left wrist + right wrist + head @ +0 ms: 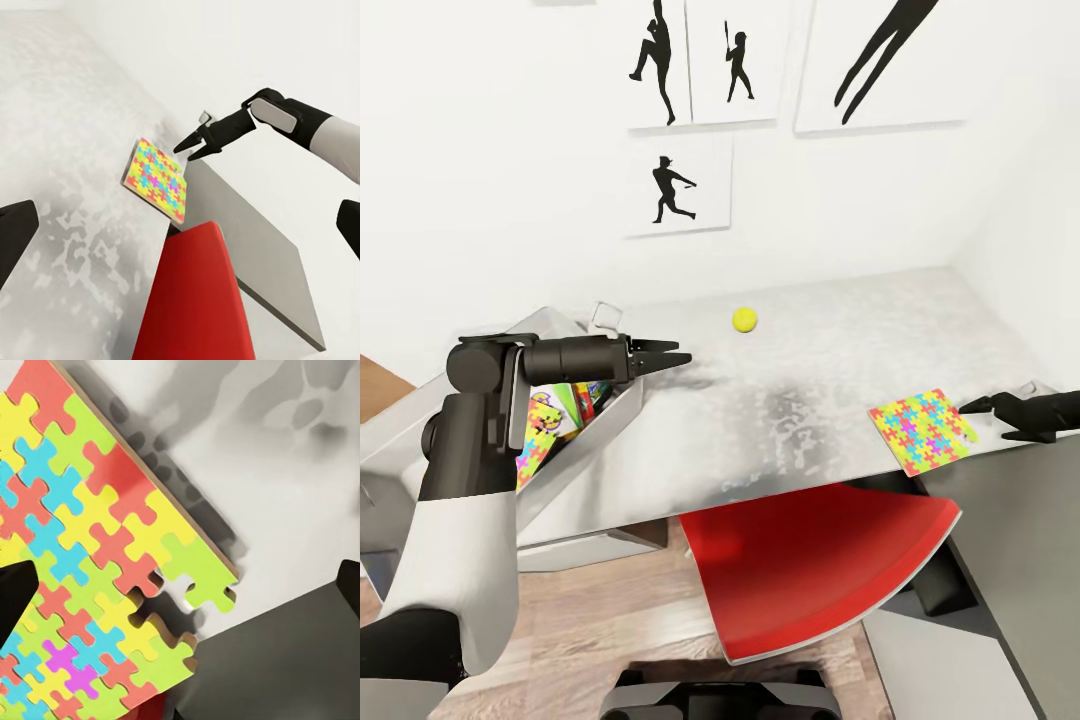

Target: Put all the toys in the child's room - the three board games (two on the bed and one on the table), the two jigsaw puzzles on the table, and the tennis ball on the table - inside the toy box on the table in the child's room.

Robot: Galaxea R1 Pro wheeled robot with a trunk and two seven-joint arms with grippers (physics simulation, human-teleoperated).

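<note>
Bright, even light fills all three sharp renders, the white wall [510, 200] nearly washed out, with soft mottled shadows on the table [810, 400] near the jigsaw puzzle [922, 430].

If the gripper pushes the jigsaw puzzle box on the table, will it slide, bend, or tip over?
The jigsaw puzzle box lies flat on the table, so it would probably slide, not tip. Its straight edges suggest it is stiff. One corner seems to overhang the table's front edge near the right gripper, so a push that way might drop it.
</note>
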